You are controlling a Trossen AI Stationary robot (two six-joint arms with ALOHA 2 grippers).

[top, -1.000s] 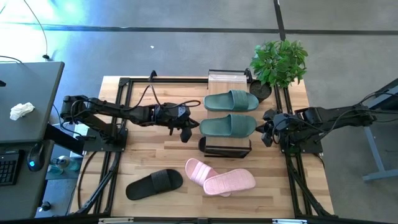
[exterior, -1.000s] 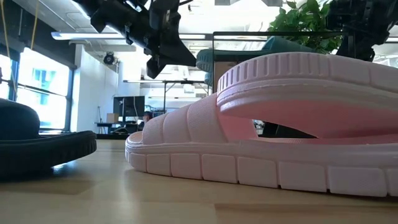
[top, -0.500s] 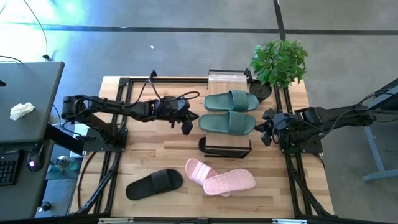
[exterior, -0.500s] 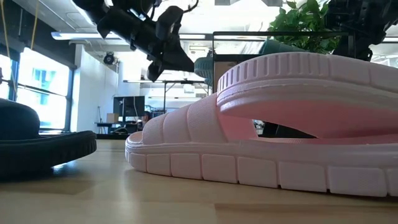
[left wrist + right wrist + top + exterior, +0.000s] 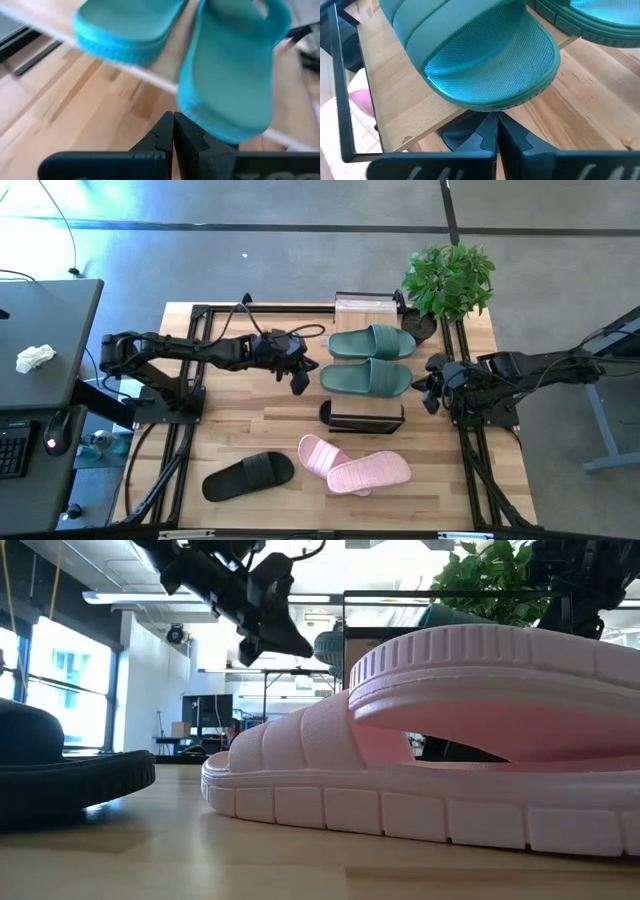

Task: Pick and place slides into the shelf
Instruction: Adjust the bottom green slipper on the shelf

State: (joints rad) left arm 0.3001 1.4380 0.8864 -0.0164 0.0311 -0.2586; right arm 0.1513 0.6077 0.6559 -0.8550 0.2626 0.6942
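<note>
Both green slides (image 5: 369, 360) sit side by side on top of the shelf (image 5: 364, 417), that pair looks done. The left gripper (image 5: 299, 383) hangs just off their heel ends, fingers pressed together and empty. The right gripper (image 5: 430, 396) waits beside the shelf's other end, fingers closed on nothing too. Down on the surface (image 5: 250, 420), one black slide (image 5: 248, 474) and the pink pair (image 5: 354, 466) lie near the front edge, probably next up.
</note>
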